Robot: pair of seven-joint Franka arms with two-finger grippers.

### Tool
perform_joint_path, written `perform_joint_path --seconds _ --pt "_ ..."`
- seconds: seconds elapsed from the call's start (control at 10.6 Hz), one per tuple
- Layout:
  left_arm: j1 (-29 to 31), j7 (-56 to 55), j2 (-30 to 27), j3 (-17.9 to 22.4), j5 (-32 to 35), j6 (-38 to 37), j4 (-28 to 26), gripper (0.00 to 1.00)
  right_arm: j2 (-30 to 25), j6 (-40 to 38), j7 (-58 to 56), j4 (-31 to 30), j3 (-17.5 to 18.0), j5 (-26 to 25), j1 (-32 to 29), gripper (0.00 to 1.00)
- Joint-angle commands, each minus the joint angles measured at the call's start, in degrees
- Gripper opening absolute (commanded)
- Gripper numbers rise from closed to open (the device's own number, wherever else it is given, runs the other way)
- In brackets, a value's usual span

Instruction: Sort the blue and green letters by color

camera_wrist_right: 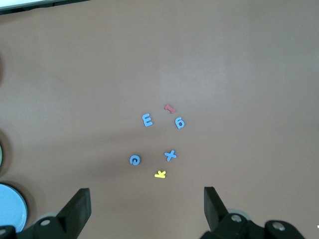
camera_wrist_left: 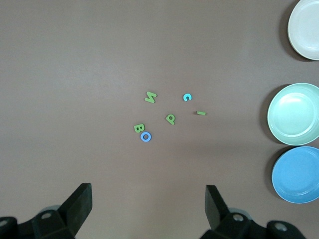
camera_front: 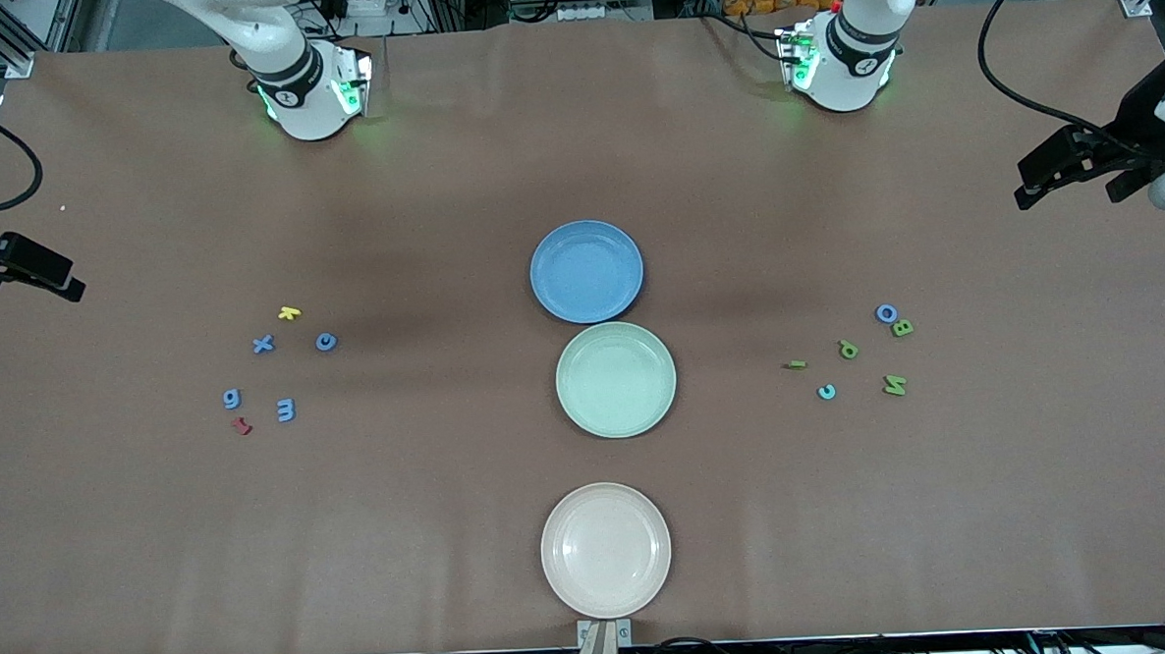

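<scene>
Several blue letters lie toward the right arm's end: an x (camera_front: 264, 344), a c (camera_front: 326, 342), a g (camera_front: 232, 398) and an m (camera_front: 285, 410); they also show in the right wrist view (camera_wrist_right: 170, 155). Toward the left arm's end lie green letters B (camera_front: 902, 328), P (camera_front: 848, 349), N (camera_front: 895, 385) and a thin one (camera_front: 796, 364), with a blue O (camera_front: 887, 313) and a light blue c (camera_front: 826, 391). My right gripper (camera_front: 44, 277) (camera_wrist_right: 146, 199) and left gripper (camera_front: 1033, 181) (camera_wrist_left: 147, 199) hang open and empty, high above the table's ends.
A blue plate (camera_front: 587, 271), a pale green plate (camera_front: 615, 379) and a cream plate (camera_front: 605, 549) stand empty in a row at the table's middle. A yellow letter (camera_front: 289, 312) and a dark red letter (camera_front: 242, 425) lie among the blue ones.
</scene>
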Motion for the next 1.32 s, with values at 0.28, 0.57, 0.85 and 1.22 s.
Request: perform_joint_path --seconds 0.28,0.57,0.85,1.22 --pt "0.4 -0.3 -0.3 -0.1 -0.5 -0.5 -0.1 1.0 -1.1 -1.5 -1.0 -0.6 0.4 0.8 -1.1 1.0" --pt "0.4 0.0 1.2 -0.2 -0.6 -0.6 -1.1 1.0 -0.7 -1.4 -0.3 -0.7 0.3 0.8 -1.1 1.0" --pt "0.1 -0.2 3.7 -0.3 -0.7 5.1 -4.3 1.0 -0.7 -1.9 -0.2 -1.3 0.4 0.9 -1.3 1.0" --pt "-0.8 -0.5 6.5 -1.9 -0.7 20.7 -15.4 1.0 -0.9 1.9 5.8 -8.8 0.6 1.0 -1.2 1.0"
